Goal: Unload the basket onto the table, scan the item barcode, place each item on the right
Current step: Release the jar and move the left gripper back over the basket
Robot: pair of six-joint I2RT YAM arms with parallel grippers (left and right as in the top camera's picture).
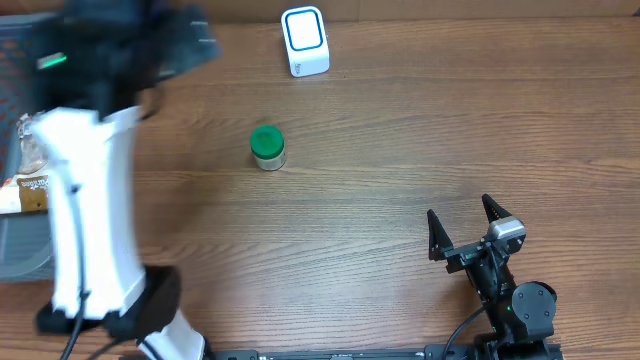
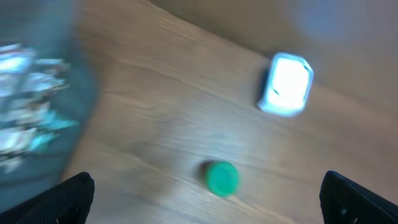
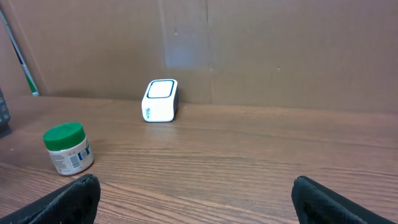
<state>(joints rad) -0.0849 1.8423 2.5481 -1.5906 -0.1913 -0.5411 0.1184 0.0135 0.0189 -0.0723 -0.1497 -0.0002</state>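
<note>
Jar [image 1: 267, 147] showing green lid, pale label with dark print. Scanner [image 1: 304, 41] showing white, blue outline on face. Surface [image 1: 400, 160] showing brown woodgrain. Black colouring right gripper [image 1: 460, 212].

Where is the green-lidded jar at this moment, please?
In the overhead view, the green-lidded jar stands upright on the table, slightly left of centre, with the white scanner beyond it near the far edge.

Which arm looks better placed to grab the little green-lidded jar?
Probably the left. The left gripper, open, sits nearer the jar, which shows almost centred between its fingers in its wrist view. The right gripper, also open, is farther off, with the jar far to one side of its view.
</note>
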